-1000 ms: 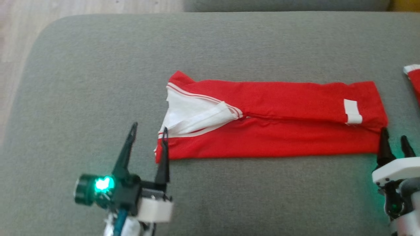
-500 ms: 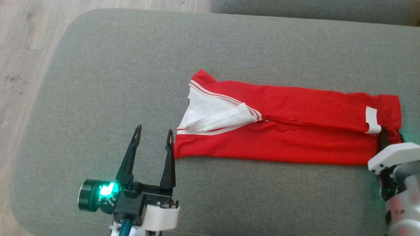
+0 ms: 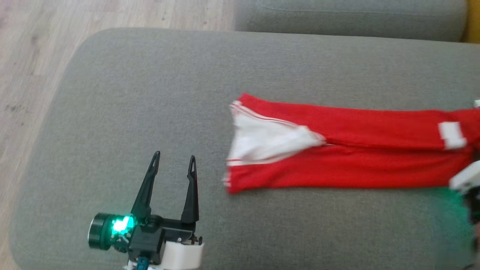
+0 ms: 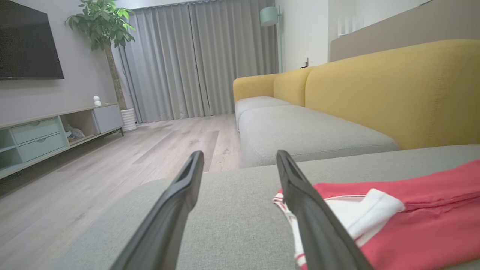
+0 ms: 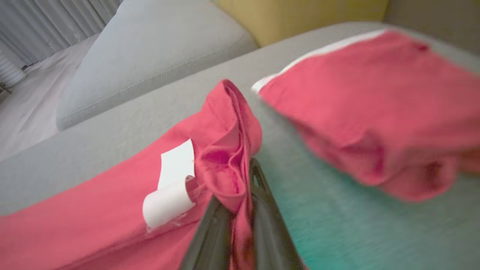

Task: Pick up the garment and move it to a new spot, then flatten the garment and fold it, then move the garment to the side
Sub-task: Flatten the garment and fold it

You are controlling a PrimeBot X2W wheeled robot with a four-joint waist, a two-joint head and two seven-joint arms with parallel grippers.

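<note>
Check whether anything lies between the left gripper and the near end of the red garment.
Nothing visible does. The open left gripper is apart from the collar end of the red and white folded garment, with bare grey fabric sofa cushion between them.

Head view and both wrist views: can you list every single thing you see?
Folded garment: one, red with white trim, lying long on the seat.
Tag: one, white, garment's right end.
Second garment: one, red, on the seat beside it.
Seat: one, grey, under both garments.
Sofa back: one, yellow, behind.
Floor: one, pale wood, left.
Curtains: grey, far wall.
Plant: one, green, by curtains.
Left claw: one, black, open, apart from the garment.
Right claw: one, black, shut on the garment's end.
</note>
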